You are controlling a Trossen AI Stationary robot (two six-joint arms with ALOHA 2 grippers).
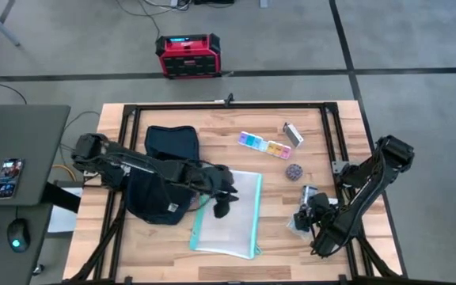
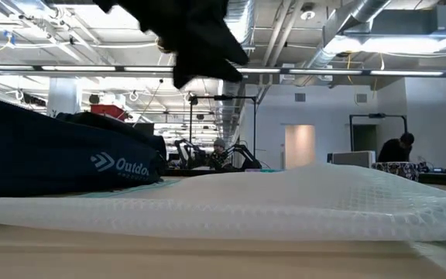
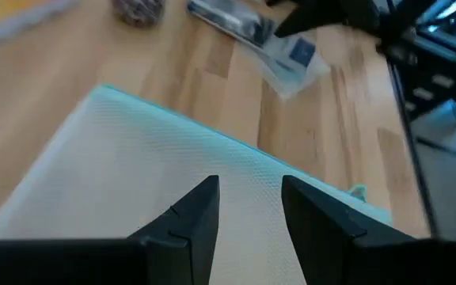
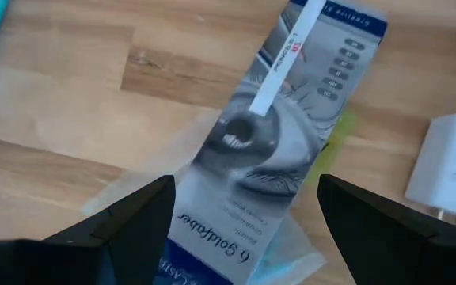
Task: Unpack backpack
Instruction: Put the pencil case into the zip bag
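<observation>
High view shows the backpack point(image 1: 165, 170) lying on the left half of the wooden surface point(image 1: 275, 237), dark and slumped, with the left arm stretched across it from the left edge. The left gripper point(image 1: 222, 207) hangs just past the backpack's right side, over the back left part of a clear mesh pouch point(image 1: 229, 214) with teal edging that lies flat beside the backpack. In the left wrist view its fingers point(image 3: 200, 218) stand a little apart with nothing between them, above the pouch's pale mesh.

The right gripper point(image 1: 305, 215) is low near the surface's right front, over a pencil tin point(image 4: 283, 150) printed with a grey eye. Right wrist view shows its fingers spread wide on either side of the tin, not touching it as far as can be told. A small white block point(image 4: 450, 170) lies just beside the tin.

Farther back on the surface lie a pill organiser point(image 1: 264, 145) with pastel compartments, a small grey case point(image 1: 293, 134) near its right end, and a dark round thing point(image 1: 293, 172), too small to identify. On the floor beyond the surface stands a red-black box point(image 1: 187, 55).

Low view shows the backpack's side with a pale logo point(image 2: 122, 164), the pouch spread across the foreground, and a person point(image 2: 397, 147) far back in the room.
</observation>
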